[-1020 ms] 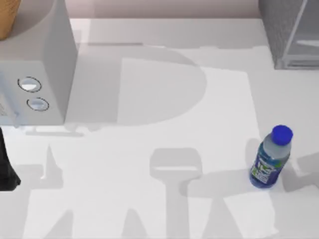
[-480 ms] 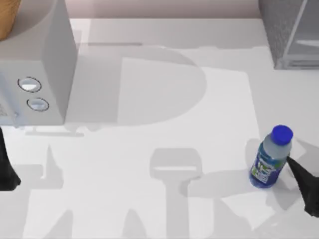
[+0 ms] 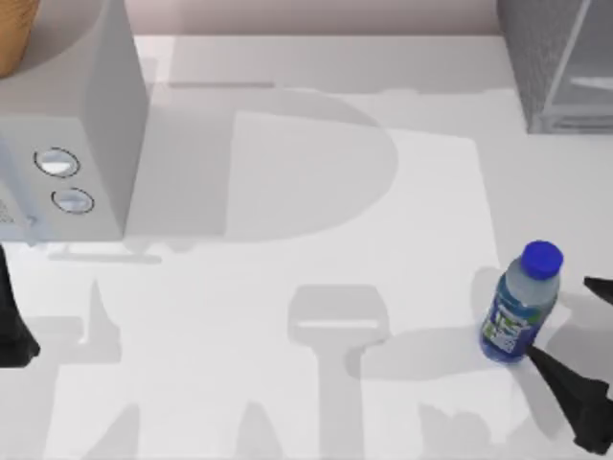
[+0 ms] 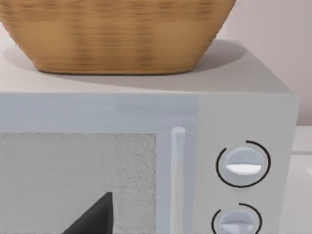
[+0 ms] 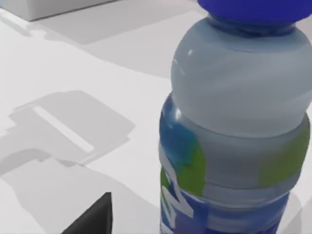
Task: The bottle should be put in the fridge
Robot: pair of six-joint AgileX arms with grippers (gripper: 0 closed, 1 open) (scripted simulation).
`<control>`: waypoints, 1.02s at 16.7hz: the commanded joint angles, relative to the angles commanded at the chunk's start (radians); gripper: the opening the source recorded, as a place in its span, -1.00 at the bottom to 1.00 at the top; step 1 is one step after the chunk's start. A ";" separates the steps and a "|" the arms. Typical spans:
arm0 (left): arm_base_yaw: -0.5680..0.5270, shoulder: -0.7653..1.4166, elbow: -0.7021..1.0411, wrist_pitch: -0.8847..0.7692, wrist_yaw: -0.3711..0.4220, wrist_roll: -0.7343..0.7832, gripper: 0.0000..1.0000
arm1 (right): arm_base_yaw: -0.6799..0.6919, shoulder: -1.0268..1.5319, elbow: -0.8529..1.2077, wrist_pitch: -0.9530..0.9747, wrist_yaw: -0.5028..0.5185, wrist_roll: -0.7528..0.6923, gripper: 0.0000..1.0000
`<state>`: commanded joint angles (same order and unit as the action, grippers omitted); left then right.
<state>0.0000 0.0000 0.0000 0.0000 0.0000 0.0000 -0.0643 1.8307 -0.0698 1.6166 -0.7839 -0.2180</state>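
Note:
The bottle (image 3: 520,302) stands upright on the white table at the right, clear with a blue cap and a blue-and-green label. My right gripper (image 3: 558,317) is open beside it, on its right: one dark finger (image 3: 565,383) reaches in just below the bottle's base and the other shows at the view's right edge. The right wrist view has the bottle (image 5: 234,122) very close, with one fingertip (image 5: 95,219) beside it. The fridge (image 3: 556,57) is the dark grey speckled cabinet at the far right corner. My left gripper (image 3: 11,331) stays parked at the left edge.
A pale grey box with two round dials (image 3: 67,144) stands at the far left, and a woven basket (image 4: 117,34) sits on top of it. White tabletop (image 3: 306,192) stretches between that box and the fridge.
My right gripper has come in from the right edge and closed in on the bottle, its fingers now on either side of the bottle's right flank. The bottle and left arm have not moved.

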 joint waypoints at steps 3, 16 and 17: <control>0.000 0.000 0.000 0.000 0.000 0.000 1.00 | -0.002 0.034 -0.005 0.026 -0.014 0.000 1.00; 0.000 0.000 0.000 0.000 0.000 0.000 1.00 | 0.197 0.166 0.143 0.054 0.180 0.071 1.00; 0.000 0.000 0.000 0.000 0.000 0.000 1.00 | 0.219 0.180 0.157 0.057 0.201 0.078 1.00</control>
<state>0.0000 0.0000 0.0000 0.0000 0.0000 0.0000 0.1544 2.0104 0.0873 1.6738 -0.5828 -0.1400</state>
